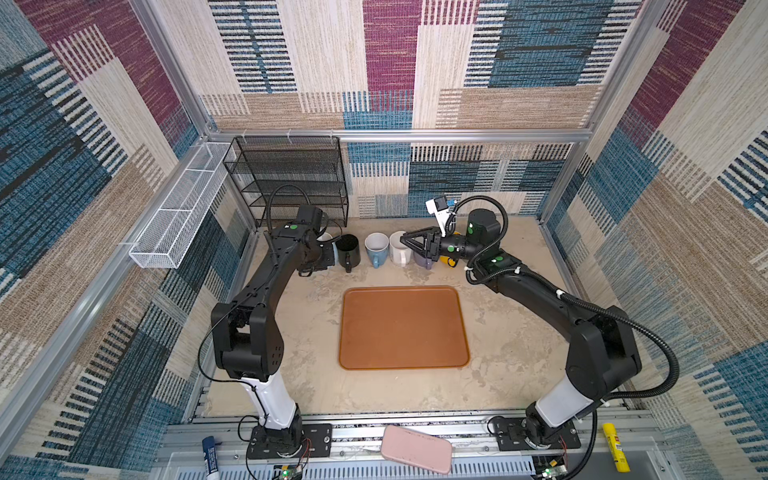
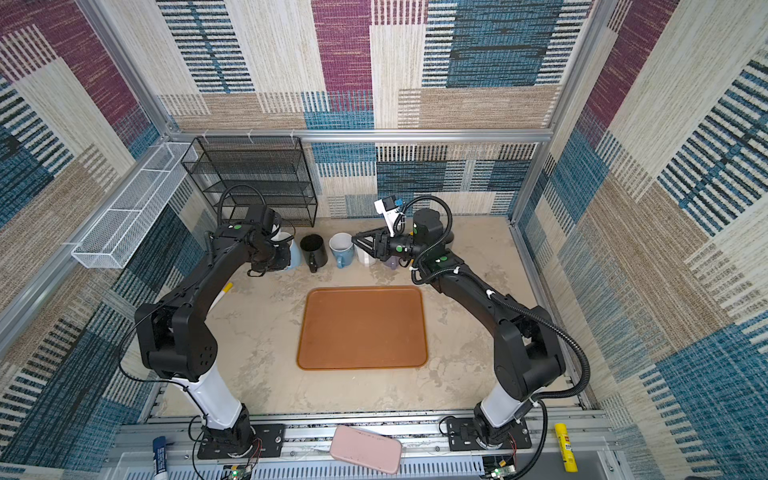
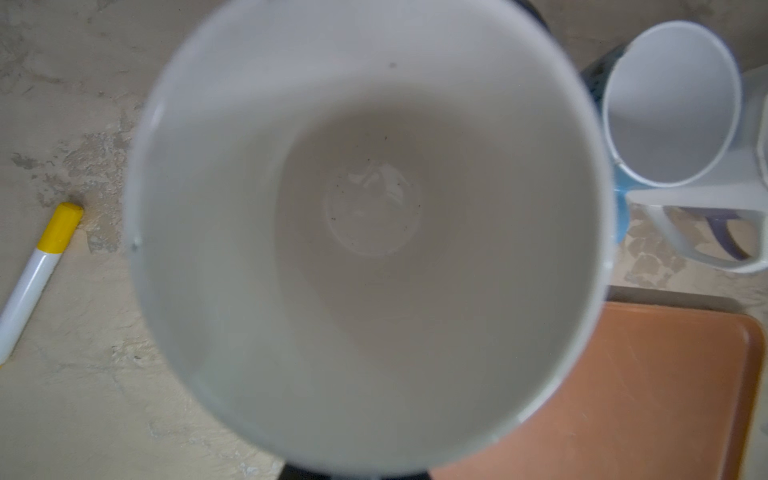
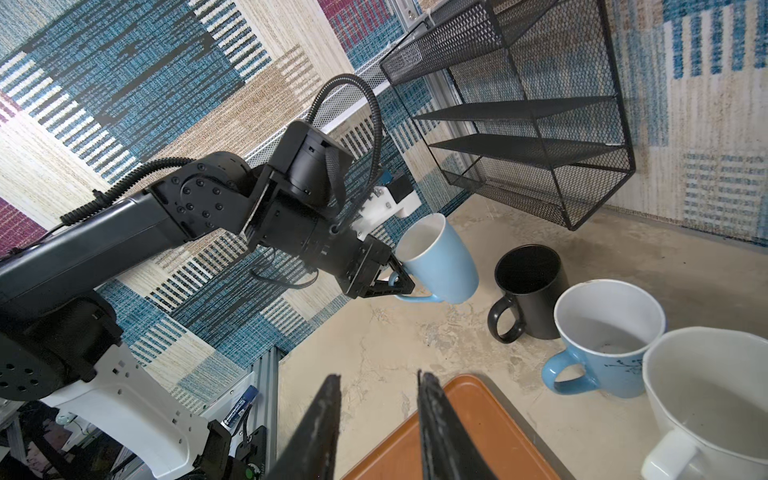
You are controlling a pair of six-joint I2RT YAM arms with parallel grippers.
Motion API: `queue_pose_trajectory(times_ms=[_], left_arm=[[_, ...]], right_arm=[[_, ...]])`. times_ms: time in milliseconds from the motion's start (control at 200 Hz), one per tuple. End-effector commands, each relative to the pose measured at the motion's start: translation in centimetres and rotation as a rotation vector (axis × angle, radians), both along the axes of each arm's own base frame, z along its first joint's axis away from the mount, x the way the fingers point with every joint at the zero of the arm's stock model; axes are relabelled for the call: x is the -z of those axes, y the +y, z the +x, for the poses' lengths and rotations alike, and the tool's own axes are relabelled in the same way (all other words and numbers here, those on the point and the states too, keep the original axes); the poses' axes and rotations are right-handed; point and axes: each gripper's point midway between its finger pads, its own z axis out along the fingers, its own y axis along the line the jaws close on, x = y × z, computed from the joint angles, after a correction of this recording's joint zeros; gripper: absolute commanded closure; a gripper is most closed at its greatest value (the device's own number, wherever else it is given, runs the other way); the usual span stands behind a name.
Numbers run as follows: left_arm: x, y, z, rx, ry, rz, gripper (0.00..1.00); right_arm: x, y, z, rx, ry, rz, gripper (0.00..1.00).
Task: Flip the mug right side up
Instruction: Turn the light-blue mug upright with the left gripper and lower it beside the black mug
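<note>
Tabletop (image 1: 519,353): black mesh rack (image 1: 291,178) in the back left corner, empty orange tray (image 1: 403,328) in the middle, a row of mugs along the back edge between them.

Left arm (image 1: 266,286) reaches to the left end of that row. It covers most of the light blue mug (image 2: 296,254) in both top views, where only a bit of rim and wall shows.

The right wrist view gives the detail. The left pincer (image 4: 397,276) is clamped on the light blue mug's handle. My read: that spot gives a thin part to bite on and keeps the body clear for rotating.

Right pincer (image 4: 380,415) is narrow but parted, with nothing between the fingers (image 4: 328,415). It hovers above the right part of the row and looks parked out of the way.

Mug orientation: mouth up, base towards the tabletop, long axis near vertical with a lean. The left wrist view looks straight down into the white interior (image 3: 365,228), so the mug axis lines up with the wrist. The base is still well clear of the tabletop.

Neighbours, all mouth up: black mug (image 4: 528,291) just beside it, then blue mug (image 4: 602,340), then white mug (image 4: 706,399). Tight spacing, so I'd guess there's clip risk on the black one during set-down.

Flip looks essentially done. What's left is levelling, seating and letting go.

Yellow-capped marker (image 3: 41,266) lies loose on the tabletop near the mug, not in play
</note>
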Motion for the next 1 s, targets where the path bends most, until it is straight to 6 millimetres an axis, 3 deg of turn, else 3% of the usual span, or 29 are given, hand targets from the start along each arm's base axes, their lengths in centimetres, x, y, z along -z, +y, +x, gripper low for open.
queue_pose_trajectory(times_ms=[0,476,992], left_arm=[[-0.2,1.4,0.6,0.004,-0.001,0.055,1.00],[2.4,2.8,4.2,-0.003,0.073,0.041,1.00],[5.2,3.2,6.5,-0.004,0.131,0.032,1.00]], right_arm=[[-0.4,0.0,0.0,-0.002,-0.021,0.008,0.66],[-0.5,-1.0,-1.0,0.033,-0.028,0.000,0.66],[-0.3,-1.4,-1.3,0.052,-0.016,-0.009,0.66]])
